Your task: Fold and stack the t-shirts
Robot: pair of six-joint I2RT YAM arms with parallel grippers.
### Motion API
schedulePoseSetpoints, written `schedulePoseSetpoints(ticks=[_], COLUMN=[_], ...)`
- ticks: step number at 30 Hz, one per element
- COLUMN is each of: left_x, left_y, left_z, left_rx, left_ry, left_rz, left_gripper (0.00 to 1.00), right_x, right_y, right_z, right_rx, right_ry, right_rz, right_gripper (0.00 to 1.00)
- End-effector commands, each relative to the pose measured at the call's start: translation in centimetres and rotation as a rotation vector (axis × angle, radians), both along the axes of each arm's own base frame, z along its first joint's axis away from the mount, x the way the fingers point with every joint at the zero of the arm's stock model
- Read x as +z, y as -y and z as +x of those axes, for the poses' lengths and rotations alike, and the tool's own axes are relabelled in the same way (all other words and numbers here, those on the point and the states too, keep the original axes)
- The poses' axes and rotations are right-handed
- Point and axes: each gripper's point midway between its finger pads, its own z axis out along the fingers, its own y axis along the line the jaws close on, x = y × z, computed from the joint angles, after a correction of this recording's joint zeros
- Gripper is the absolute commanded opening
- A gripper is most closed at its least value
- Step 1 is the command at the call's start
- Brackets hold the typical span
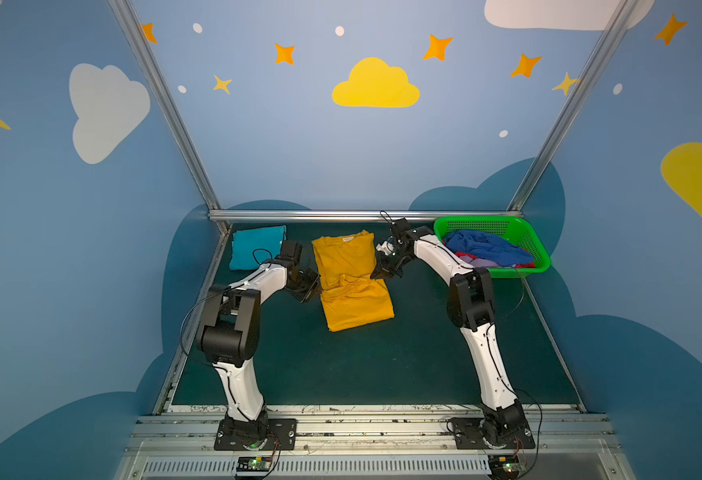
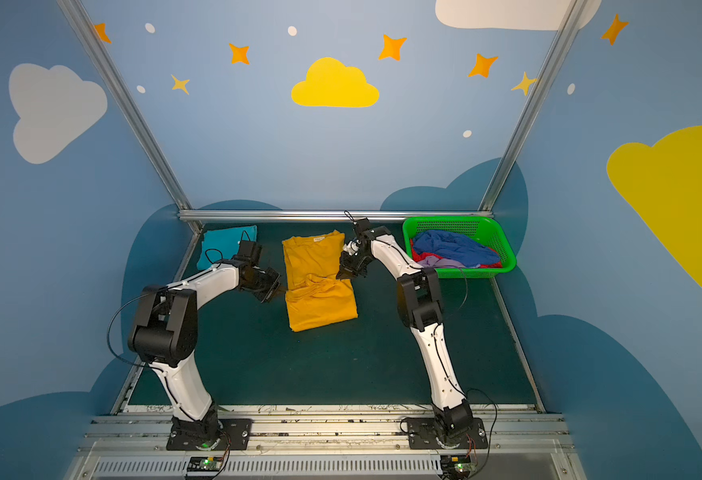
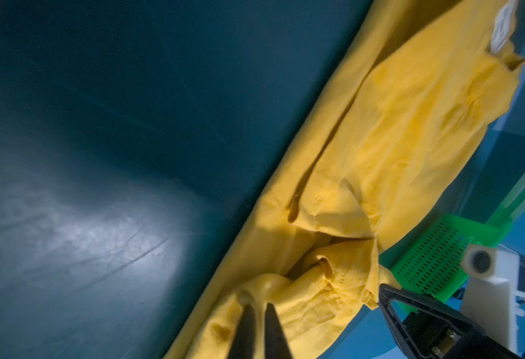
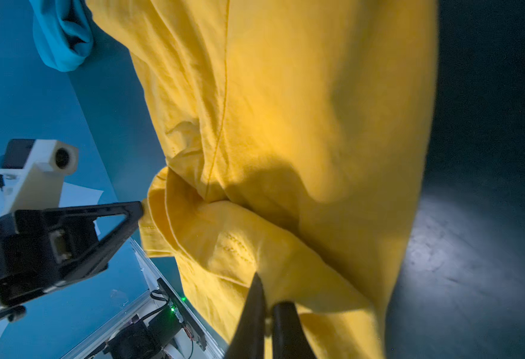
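A mustard-yellow t-shirt [image 1: 353, 282] [image 2: 318, 282] lies as a long narrow strip in the middle of the mat, bunched across its mid-length. My left gripper [image 1: 314, 289] [image 3: 258, 306] is at its left edge, jaws nearly together with yellow cloth [image 3: 395, 140] peaked between them. My right gripper [image 1: 382, 272] [image 4: 269, 295] is at the right edge, jaws close on a yellow fold [image 4: 301, 108]. A folded teal t-shirt [image 1: 255, 247] [image 2: 226, 245] lies at the back left. Blue [image 1: 482, 247], red [image 1: 524, 264] and lavender [image 1: 480, 262] t-shirts lie crumpled in the basket.
A bright green perforated basket [image 1: 515, 272] [image 2: 503, 249] stands at the back right corner, close behind the right arm. Metal rails edge the dark green mat [image 1: 382, 365] at the back and sides. Blue walls enclose the cell.
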Motion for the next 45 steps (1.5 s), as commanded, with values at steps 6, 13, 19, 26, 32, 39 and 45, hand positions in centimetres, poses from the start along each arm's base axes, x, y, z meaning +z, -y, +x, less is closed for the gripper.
schedulePoseSetpoints(ticks=[6,13,19,26,32,39,45], left_x=[3.3,7.4,5.9,2.8,1.1,0.3,-0.6], left_y=[0.9,1.7,1.0,0.5,2.3,2.6,3.4], left_z=[3.6,-2.2,-8.2,-7.3,-4.0,-1.2,0.3], left_rx=[-0.007,-0.127,-0.225,-0.235,-0.272,-0.259,-0.265], left_ry=[0.115,0.162,0.092,0.051,0.027,0.016,0.002], left_rz=[-0.067,0.093,0.245,0.307,0.316,0.329,0.307], left_gripper=[0.53,0.29,0.46,0.76,0.77,0.55,0.14], right_x=[2.8,7.9,6.2,2.5,0.6,-0.2,0.4], right_y=[0.8,2.5,1.3,2.0,1.7,0.3,-0.6], right_z=[2.7,0.4,-4.3,-3.2,-1.0,0.7,1.8], right_rx=[-0.046,-0.039,0.049,0.131,0.124,0.100,0.072], right_ry=[0.056,0.186,0.186,0.214,0.207,0.203,0.223], right_rz=[0.051,0.003,-0.034,-0.194,-0.222,-0.185,-0.130], right_gripper=[0.38,0.23,0.00,0.53,0.57,0.52,0.09])
